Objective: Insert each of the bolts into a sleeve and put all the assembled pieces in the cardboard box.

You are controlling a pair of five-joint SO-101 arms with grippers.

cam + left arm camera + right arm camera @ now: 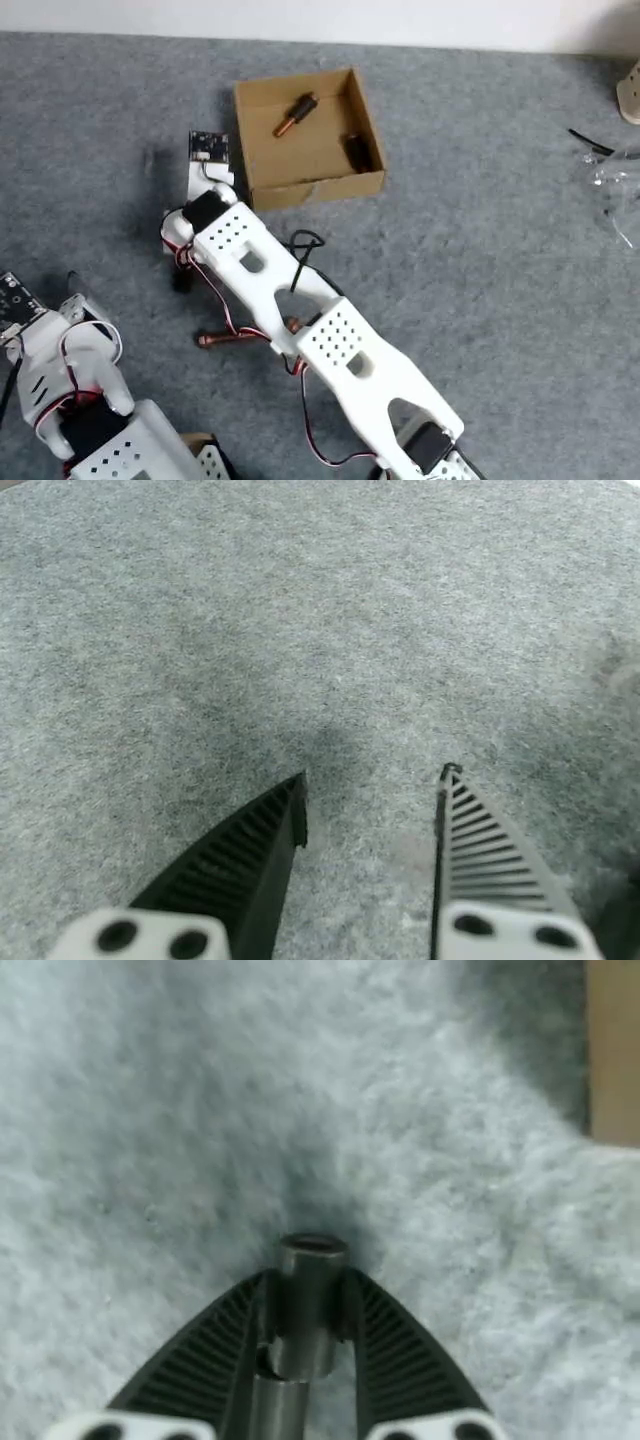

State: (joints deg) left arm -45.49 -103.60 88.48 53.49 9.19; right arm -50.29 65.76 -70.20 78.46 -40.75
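My right gripper (307,1280) is shut on a dark cylindrical sleeve (310,1260), held just above the grey carpet, its hollow end facing outward. In the high view the right arm (300,310) stretches from the bottom right toward the cardboard box (255,140). The box holds a copper bolt in a black sleeve (295,115) and another dark piece (358,150). A loose copper bolt (230,338) lies on the carpet beside the right arm. My left gripper (375,777) stands open over bare carpet at the lower left (75,300).
A corner of the box (612,1050) lies close to the right gripper. Clear plastic and a black cable (600,165) lie at the right edge, with a beige object (630,90) above them. A black wire loop (305,242) sits on the right arm.
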